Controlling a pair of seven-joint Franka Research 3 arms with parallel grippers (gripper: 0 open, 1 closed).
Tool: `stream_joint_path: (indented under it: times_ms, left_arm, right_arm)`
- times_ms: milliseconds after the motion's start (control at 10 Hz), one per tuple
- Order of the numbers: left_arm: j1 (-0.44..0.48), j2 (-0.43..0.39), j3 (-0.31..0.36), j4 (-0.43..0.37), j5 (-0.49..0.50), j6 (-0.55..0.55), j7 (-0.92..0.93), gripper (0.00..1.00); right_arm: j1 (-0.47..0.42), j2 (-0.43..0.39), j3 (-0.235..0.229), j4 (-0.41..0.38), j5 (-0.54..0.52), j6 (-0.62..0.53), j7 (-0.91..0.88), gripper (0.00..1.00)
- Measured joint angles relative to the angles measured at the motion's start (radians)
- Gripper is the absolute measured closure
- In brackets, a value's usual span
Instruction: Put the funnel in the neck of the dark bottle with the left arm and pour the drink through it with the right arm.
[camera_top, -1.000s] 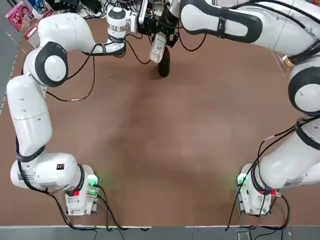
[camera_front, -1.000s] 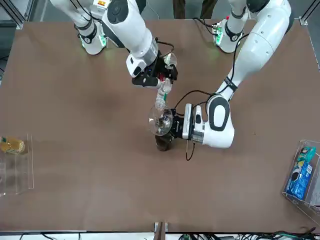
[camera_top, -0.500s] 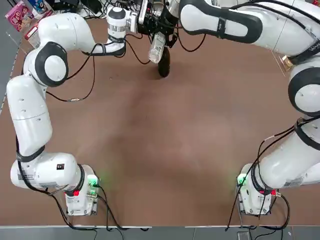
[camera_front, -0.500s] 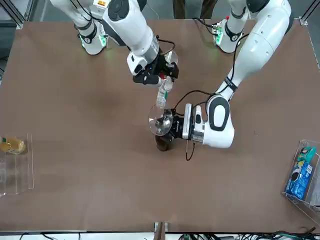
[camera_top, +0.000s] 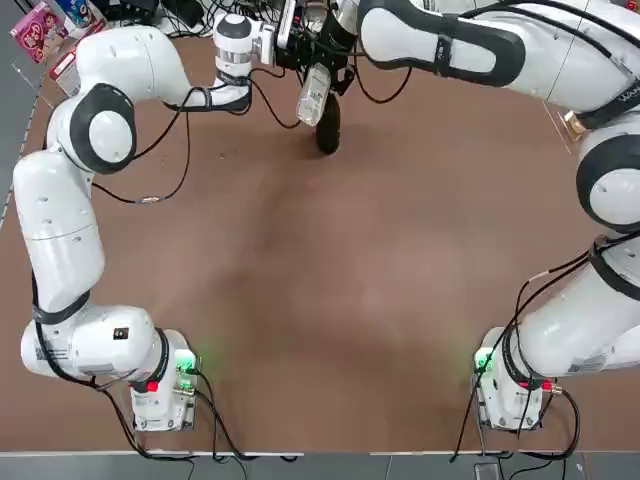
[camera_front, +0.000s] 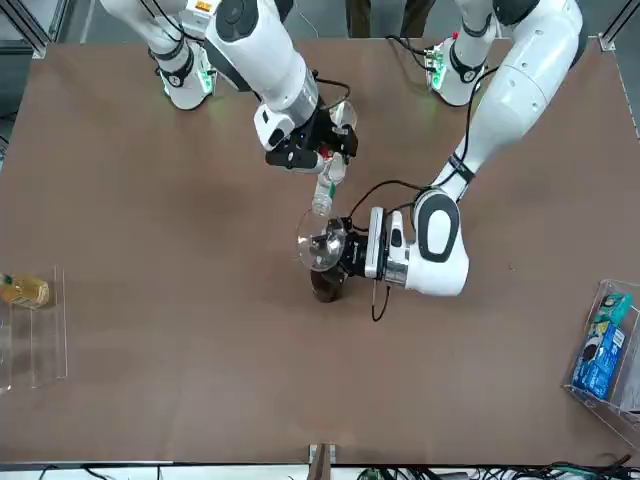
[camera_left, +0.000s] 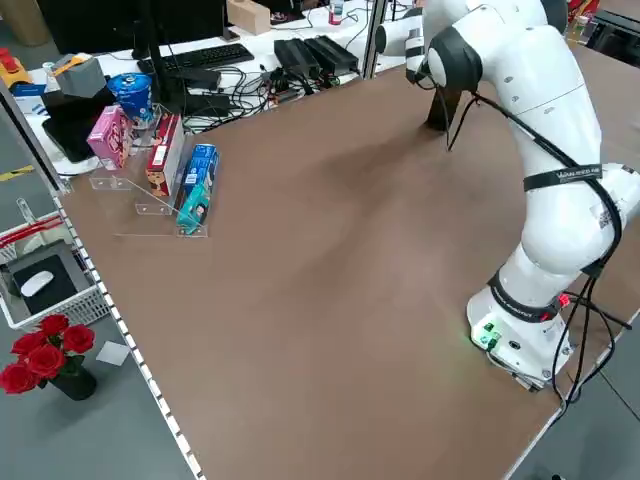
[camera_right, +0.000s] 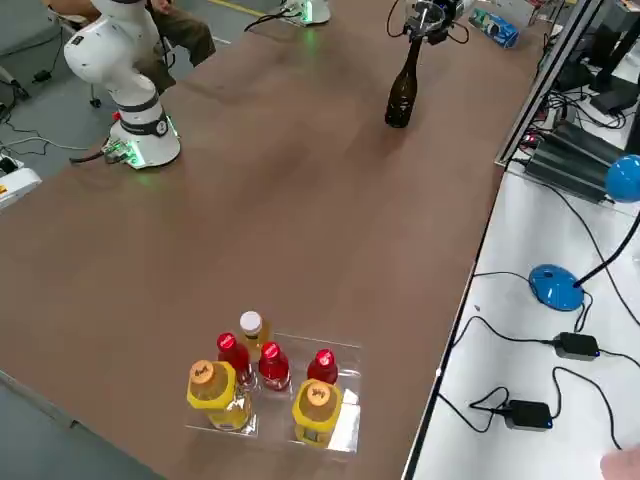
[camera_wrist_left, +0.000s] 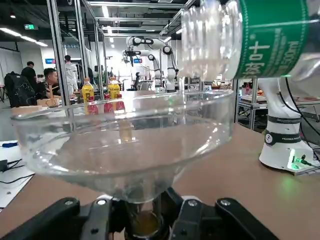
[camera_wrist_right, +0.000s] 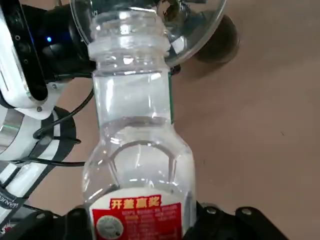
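Front view: we see the right end effector (camera_front: 322, 160) clamped on the drink (camera_front: 326, 183), tipped mouth-down over the funnel (camera_front: 320, 243). The left end effector (camera_front: 345, 250), reaching in level from the side, grips the funnel at its spout, seated in the dark bottle (camera_front: 326, 285) on the tabletop (camera_front: 150, 320).

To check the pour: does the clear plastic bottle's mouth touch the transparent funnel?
Apart. In the left wrist view the clear plastic bottle hangs above the transparent funnel rim, background showing between.
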Motion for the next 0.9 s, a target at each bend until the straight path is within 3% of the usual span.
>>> stream_joint_path:
  times_ms: [300, 600, 900]
  left_arm:
    - [0.0, 0.0, 0.0, 0.0, 0.0, 0.0, 0.0, 0.78]
    - [0.0, 0.0, 0.0, 0.0, 0.0, 0.0, 0.0, 0.78]
    - [0.0, 0.0, 0.0, 0.0, 0.0, 0.0, 0.0, 0.77]
  right_arm:
    - [0.0, 0.0, 0.0, 0.015, -0.022, -0.03, -0.009, 0.48]
    - [0.0, -0.003, 0.008, 0.027, -0.175, -0.06, -0.029, 0.48]
    - [-0.01, -0.06, 0.01, 0.03, -0.247, -0.164, -0.146, 0.48]
